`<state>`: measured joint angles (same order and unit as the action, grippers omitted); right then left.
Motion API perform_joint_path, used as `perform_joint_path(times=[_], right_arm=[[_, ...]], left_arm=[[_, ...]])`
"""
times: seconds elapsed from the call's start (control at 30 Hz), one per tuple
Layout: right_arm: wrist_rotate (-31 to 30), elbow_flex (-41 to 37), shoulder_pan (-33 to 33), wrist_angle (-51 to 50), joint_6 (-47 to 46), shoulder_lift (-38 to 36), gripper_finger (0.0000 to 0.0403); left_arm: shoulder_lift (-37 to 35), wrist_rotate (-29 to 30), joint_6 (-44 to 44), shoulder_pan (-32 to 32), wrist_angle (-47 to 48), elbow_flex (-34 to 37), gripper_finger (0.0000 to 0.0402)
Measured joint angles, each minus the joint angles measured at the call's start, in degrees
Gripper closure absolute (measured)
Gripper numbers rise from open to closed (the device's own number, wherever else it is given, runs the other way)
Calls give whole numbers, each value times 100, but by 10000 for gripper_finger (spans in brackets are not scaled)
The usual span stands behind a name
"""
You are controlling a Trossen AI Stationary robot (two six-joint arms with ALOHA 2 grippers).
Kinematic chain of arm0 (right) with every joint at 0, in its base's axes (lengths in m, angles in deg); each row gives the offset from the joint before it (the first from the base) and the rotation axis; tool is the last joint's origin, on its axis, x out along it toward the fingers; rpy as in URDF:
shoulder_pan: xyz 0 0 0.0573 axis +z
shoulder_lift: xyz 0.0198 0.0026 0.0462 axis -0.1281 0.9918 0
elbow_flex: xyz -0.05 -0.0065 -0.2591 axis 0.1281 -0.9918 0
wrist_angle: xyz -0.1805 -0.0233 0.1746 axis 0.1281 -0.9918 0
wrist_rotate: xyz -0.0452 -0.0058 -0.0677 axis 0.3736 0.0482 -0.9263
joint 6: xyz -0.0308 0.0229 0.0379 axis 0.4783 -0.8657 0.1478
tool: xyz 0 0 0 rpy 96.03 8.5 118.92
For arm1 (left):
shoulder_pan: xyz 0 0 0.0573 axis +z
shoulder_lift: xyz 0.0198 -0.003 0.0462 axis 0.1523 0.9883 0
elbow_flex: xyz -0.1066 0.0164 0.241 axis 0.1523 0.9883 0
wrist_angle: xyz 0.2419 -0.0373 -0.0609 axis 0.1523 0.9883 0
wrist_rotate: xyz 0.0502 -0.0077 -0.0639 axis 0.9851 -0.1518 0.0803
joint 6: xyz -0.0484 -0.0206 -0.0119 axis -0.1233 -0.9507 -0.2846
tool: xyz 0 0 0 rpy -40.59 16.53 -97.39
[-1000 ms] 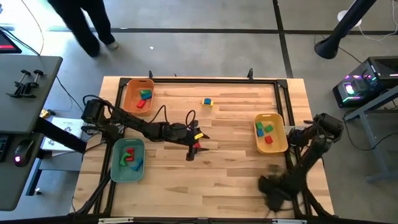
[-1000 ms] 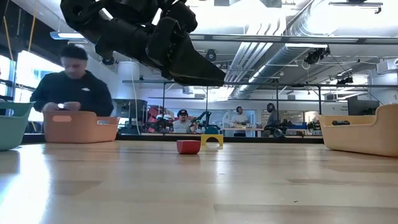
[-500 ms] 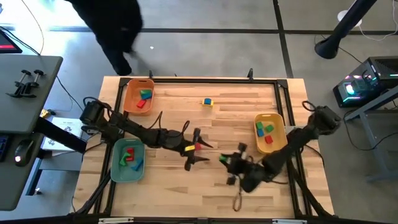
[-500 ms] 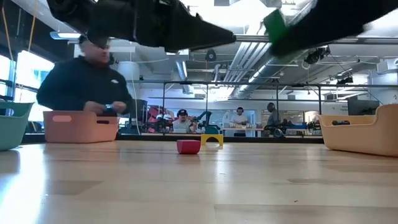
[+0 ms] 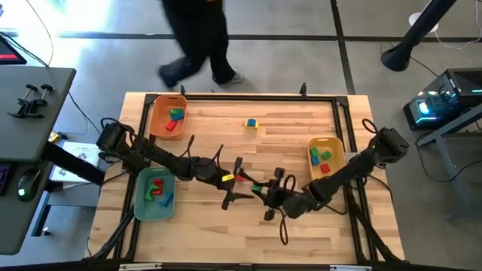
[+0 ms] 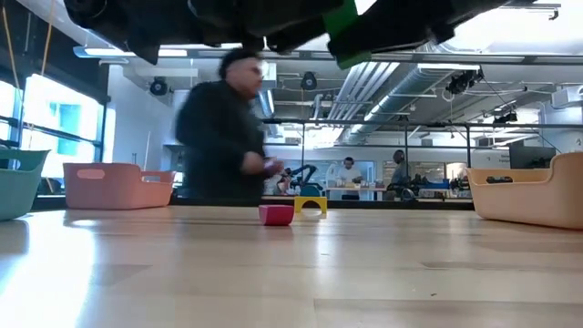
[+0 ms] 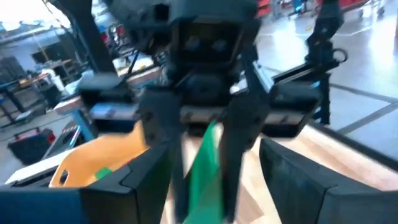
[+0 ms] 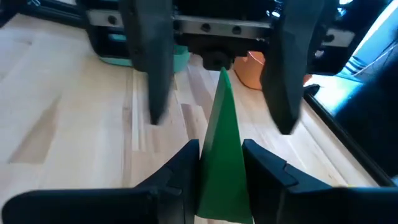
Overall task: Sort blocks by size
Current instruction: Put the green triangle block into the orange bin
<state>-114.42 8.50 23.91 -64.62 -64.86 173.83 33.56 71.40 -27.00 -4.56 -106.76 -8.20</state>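
My right gripper (image 5: 261, 190) is shut on a green block (image 8: 221, 134), held in the air over the table's middle. My left gripper (image 5: 250, 186) faces it, open. Its two fingers (image 8: 152, 68) stand on either side of the green block's free end and do not touch it. A red block (image 5: 241, 178) lies flat on the table below the two grippers, also seen in the low view (image 6: 276, 214). A yellow and blue block (image 5: 251, 123) rests on the table farther back. My right gripper pinches the green block's two flat faces (image 8: 211, 171) between its two fingers, at the end nearest the wrist. The fingers come nearly level from the table's right side and lie along the block. The block sticks out past the fingertips, clear of the table.
An orange tray (image 5: 160, 105) at the far left, a teal tray (image 5: 140, 197) at the near left and a yellow tray (image 5: 337, 162) at the right each hold blocks. A person (image 5: 197, 45) walks past the table's far edge.
My right gripper has swung from the table's near right corner toward the middle, risen and tipped from pointing down to nearly level, bringing the green block between my left gripper's fingers. My left gripper has shifted slightly toward the near edge, risen a little and rolled.
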Motion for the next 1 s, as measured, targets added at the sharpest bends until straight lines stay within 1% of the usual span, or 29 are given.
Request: perform_joint_path(times=[0.3,0.53,0.7,0.83,0.9,1.0], right_arm=[[569,0,-297,253,37,16,306],[756,0,-388,731,288,265,305],[943,0,-454,785,152,319,305],[964,0,-466,851,185,319,304],[966,0,-466,841,167,319,304],[982,0,-466,832,139,319,304]], left_arm=[[113,-44,-230,3,-113,0,241],[175,-48,-297,7,-181,0,296],[175,-46,-254,7,-181,0,343],[173,-69,-269,22,-177,0,377],[173,-74,-291,23,-161,0,387],[173,-75,-321,24,-144,0,389]])
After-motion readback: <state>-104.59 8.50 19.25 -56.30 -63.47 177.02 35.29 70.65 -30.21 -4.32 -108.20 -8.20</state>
